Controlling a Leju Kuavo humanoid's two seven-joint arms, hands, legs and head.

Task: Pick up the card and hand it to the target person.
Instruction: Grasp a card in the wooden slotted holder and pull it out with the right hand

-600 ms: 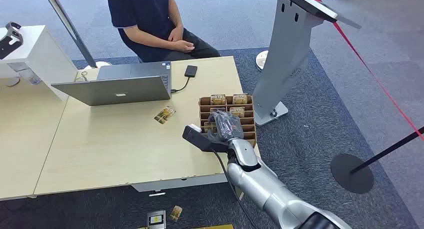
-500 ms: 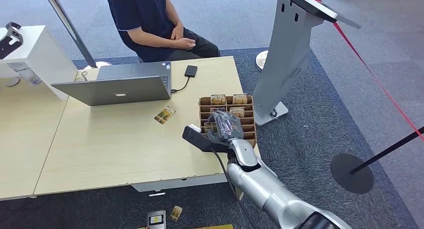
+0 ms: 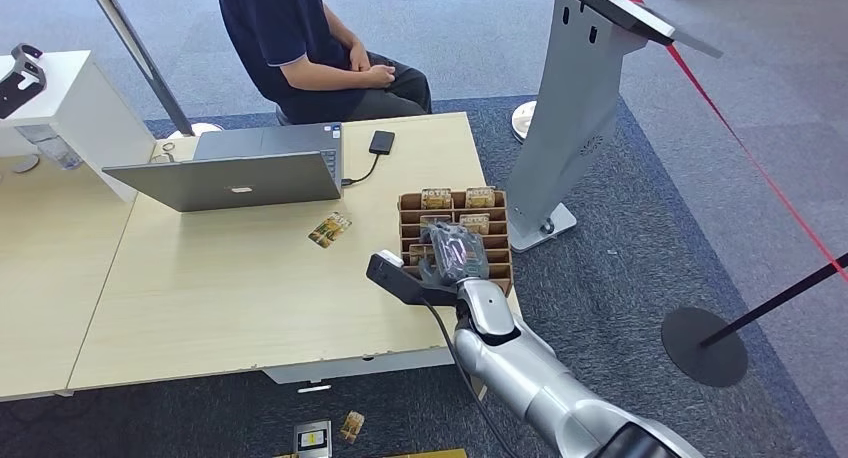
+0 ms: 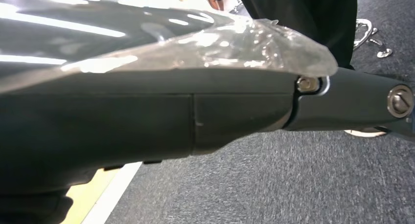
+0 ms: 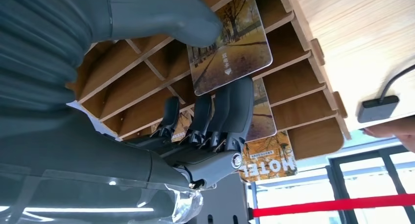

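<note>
My right hand hovers over the wooden card rack at the table's right edge. In the right wrist view the thumb and the dark fingers pinch a card with an autumn tree picture, in front of the rack's slots. More cards stand in the rack's far row. A loose card lies on the table. The person sits behind the table, hands in lap. My left hand is a dark shape above the carpet, its fingers unclear.
An open laptop and a black device on a cable sit at the table's far side. A grey kiosk stand rises right of the rack. A stanchion base and red tape are farther right. Cards lie on the floor.
The person has shifted a little to the right on the seat. My right hand has barely moved over the rack, edging slightly right.
</note>
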